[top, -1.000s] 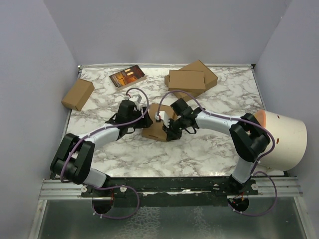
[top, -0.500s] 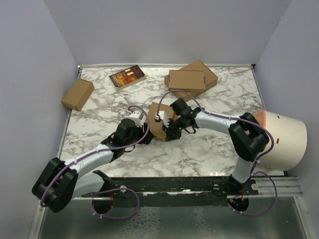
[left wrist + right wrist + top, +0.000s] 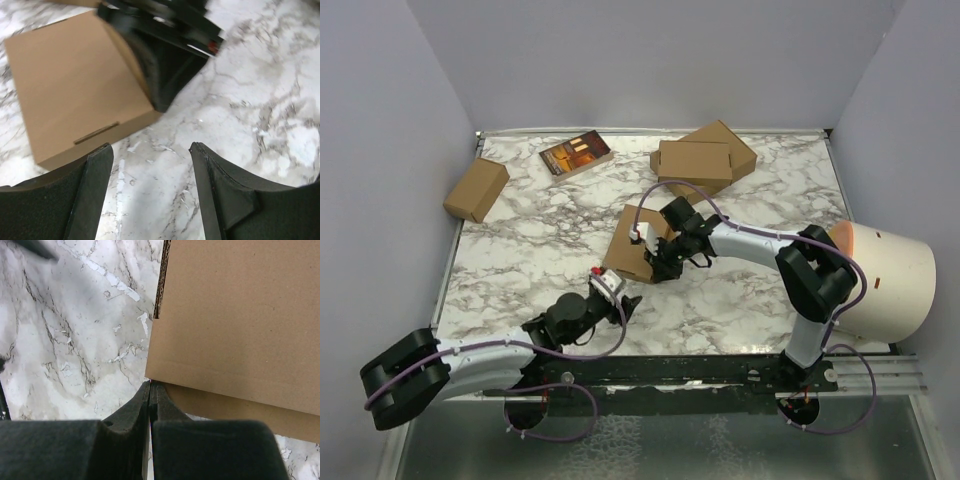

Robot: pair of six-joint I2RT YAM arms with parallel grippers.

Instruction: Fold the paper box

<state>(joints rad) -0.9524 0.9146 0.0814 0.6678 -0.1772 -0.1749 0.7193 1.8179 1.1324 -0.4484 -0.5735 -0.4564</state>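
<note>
From above: the paper box [image 3: 626, 243] lies mid-way across the marble table [image 3: 750, 300], brown and flat-sided, a little to the left of centre. My right gripper [image 3: 655, 268] sits at the box's right-hand near edge, the arm bent in from the right. My left gripper [image 3: 626, 303] hangs low by the table's near edge, apart from the box, nothing between its fingers. At the back stand a small carton [image 3: 476, 189] on the left, a printed pack [image 3: 576, 154] and a stacked pair of boxes [image 3: 705, 158]. A white drum [image 3: 885, 280] sits at the far right.

From my left wrist: my left gripper [image 3: 150, 150] is spread wide, both fingers [image 3: 92, 190] over bare marble table [image 3: 260, 100], holding nothing. The paper box [image 3: 70, 85] lies ahead and to the left, clear of my fingertips, a tab slit showing along its near side. The dark body of my right gripper [image 3: 165, 65] stands against the box's right side, blurred.

From my right wrist: my right gripper [image 3: 150, 387] is clenched, its fingers [image 3: 132, 410] pressed pad to pad. The tips meet right at the near corner of the paper box [image 3: 240, 315], touching its edge. I cannot tell whether any cardboard is caught between them. The box fills the upper right, with a lower panel showing beneath its top one; the marble table [image 3: 75, 315] fills the left.
</note>
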